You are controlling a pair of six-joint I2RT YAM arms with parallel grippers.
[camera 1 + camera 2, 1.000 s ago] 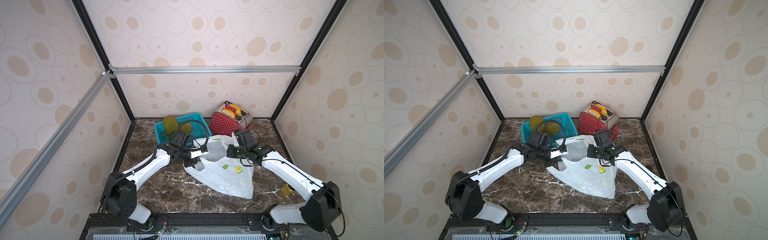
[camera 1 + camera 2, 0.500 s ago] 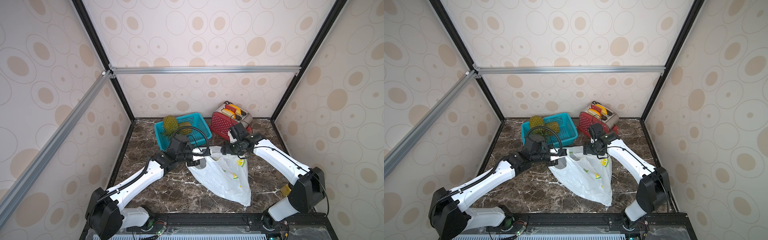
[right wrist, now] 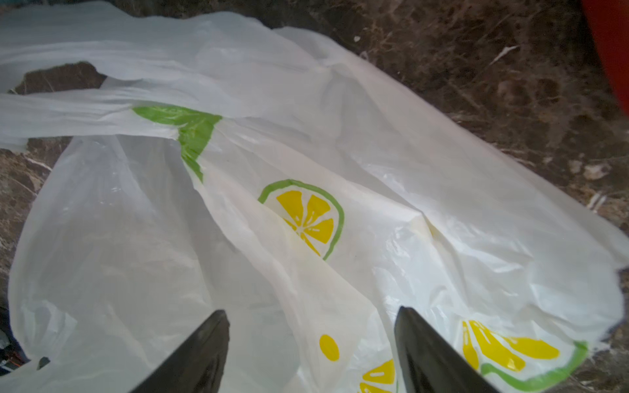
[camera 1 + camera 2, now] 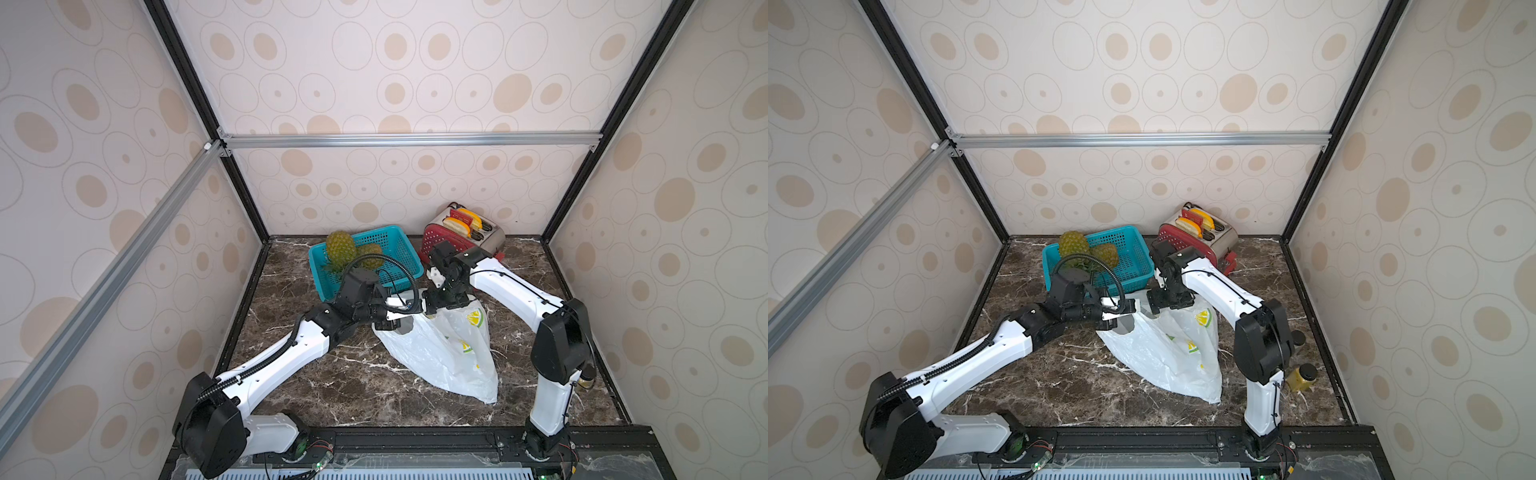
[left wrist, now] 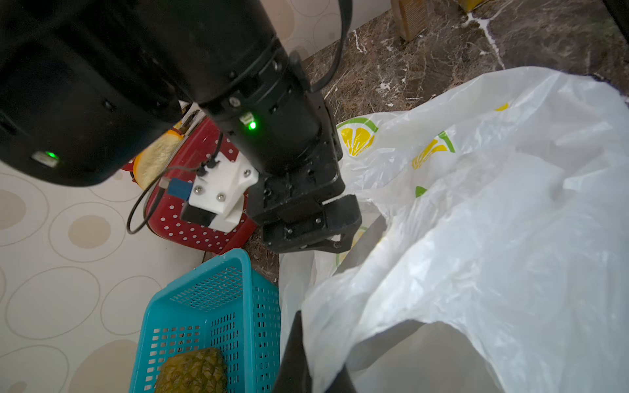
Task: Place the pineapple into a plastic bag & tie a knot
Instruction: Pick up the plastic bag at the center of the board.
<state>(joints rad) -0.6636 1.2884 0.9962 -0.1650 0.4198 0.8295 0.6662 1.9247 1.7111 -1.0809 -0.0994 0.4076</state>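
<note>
The plastic bag, white with lemon prints, lies flat and limp on the marble table. My left gripper is shut on the bag's edge by its mouth, pinching the film. My right gripper hangs open just above the bag, holding nothing. Two pineapples lie in the teal basket behind the arms. No knot is in view; the bag's handles lie flat and apart.
The teal mesh basket stands at the back, close behind both wrists. A red and silver toaster holding bread sits at the back right. A small yellow object stands by the right arm's base.
The right gripper has opened and let go of the bag. The right arm has reached farther back, and the bag has been drawn narrower, with its mouth nearer the basket.
</note>
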